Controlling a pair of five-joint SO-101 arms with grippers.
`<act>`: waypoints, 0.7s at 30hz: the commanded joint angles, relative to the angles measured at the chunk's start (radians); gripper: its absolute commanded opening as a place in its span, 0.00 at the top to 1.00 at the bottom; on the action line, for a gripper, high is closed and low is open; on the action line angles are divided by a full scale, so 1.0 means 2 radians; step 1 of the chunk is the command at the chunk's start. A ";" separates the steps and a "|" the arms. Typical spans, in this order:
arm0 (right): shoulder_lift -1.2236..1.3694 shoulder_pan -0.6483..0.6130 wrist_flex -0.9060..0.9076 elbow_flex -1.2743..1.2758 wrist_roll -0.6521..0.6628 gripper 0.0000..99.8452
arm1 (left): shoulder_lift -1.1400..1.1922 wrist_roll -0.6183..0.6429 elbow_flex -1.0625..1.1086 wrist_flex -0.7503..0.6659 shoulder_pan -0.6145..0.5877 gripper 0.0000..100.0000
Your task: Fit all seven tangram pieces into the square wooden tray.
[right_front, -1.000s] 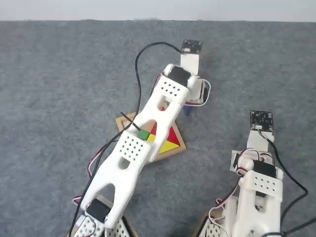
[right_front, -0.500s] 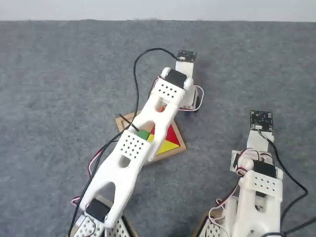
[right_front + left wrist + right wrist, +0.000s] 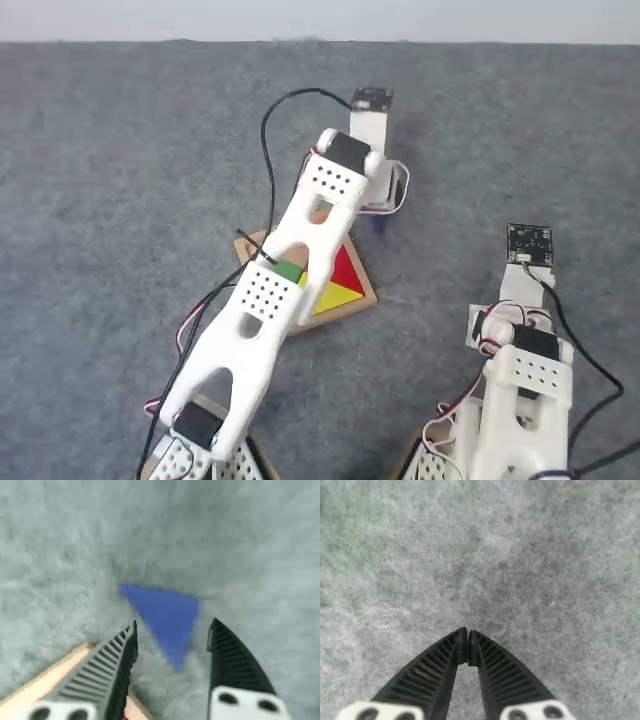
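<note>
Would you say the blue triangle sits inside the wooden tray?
Out: the blue triangular piece lies on grey cloth beside the wooden tray.

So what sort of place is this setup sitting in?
Most likely a robotics lab or hobby bench: a table under grey felt-like cloth, the white left arm and right arm with loose wires showing, and a wooden tray of coloured tangram pieces.

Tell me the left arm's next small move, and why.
Probably lower the left gripper and close it on the blue triangle. The jaws are open, and the triangle lies flat on the grey mat between them, outside the wooden tray.
</note>
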 commanded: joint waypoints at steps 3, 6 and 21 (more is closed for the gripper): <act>-0.015 0.004 -0.007 -0.004 0.005 0.99 | -0.018 0.012 -0.059 0.002 0.016 0.78; -0.015 0.004 -0.006 -0.004 0.005 0.99 | -0.002 0.025 -0.021 -0.042 0.013 0.78; -0.015 -0.011 -0.003 -0.003 0.005 0.99 | 0.013 -0.012 0.040 0.018 -0.001 0.81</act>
